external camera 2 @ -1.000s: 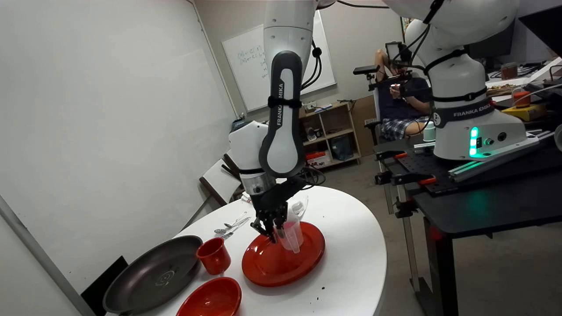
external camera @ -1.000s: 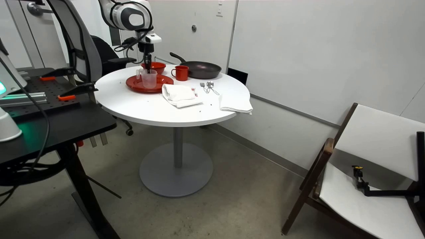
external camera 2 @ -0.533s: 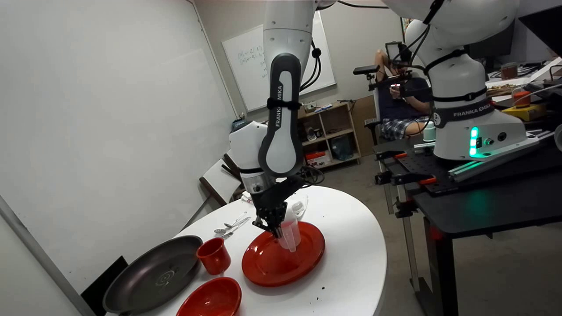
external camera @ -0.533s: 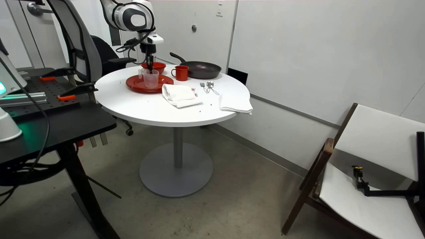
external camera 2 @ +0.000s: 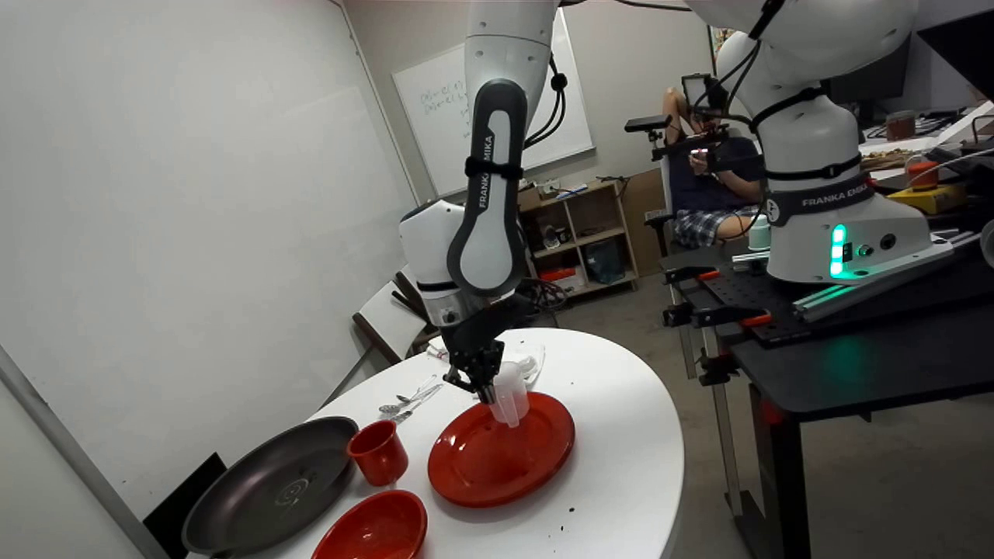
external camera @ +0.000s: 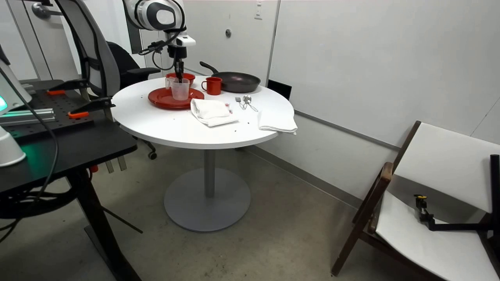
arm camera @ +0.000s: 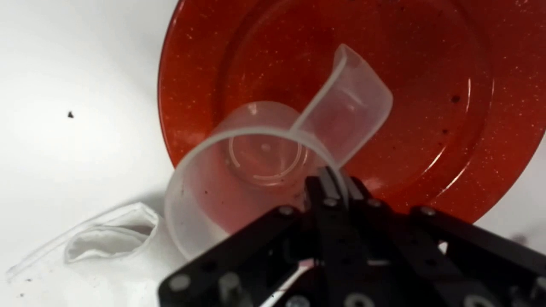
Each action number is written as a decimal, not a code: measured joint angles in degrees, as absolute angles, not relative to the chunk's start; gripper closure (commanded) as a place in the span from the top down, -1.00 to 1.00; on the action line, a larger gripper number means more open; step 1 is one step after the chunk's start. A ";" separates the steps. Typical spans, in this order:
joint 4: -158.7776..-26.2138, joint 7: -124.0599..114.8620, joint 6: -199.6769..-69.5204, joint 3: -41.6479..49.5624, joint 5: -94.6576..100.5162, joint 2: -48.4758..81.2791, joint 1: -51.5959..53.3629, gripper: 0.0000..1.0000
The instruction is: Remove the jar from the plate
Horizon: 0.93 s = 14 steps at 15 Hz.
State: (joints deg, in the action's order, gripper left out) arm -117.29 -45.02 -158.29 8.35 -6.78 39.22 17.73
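The jar is a clear plastic cup with a flat handle. It shows in both exterior views (external camera: 180,92) (external camera 2: 510,397) and in the wrist view (arm camera: 204,187). My gripper (external camera: 179,79) is shut on the jar's rim beside the handle. In the wrist view the gripper (arm camera: 340,187) has one finger inside the wall and one outside. The jar is roughly upright and appears raised a little above the red plate (external camera: 158,100). The plate lies flat on the white table and also shows in an exterior view (external camera 2: 497,475) and the wrist view (arm camera: 426,55).
A red mug (external camera: 213,86), a red bowl (external camera 2: 377,528) and a black frying pan (external camera: 236,82) stand beyond the plate. A folded white cloth (external camera: 211,111) lies against the plate's near side. Cutlery (external camera: 247,100) and another white cloth (external camera: 278,121) lie farther right.
The gripper and the jar have moved together, upward and slightly to the right in an exterior view. The plate and the other tableware have not moved.
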 measured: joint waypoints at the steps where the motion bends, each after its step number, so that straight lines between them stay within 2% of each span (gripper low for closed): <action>1: -117.57 -45.02 -157.74 8.60 -6.75 38.42 17.69 -0.98; 14: -127.72 -45.02 -155.52 11.94 -6.29 30.25 14.15 -0.98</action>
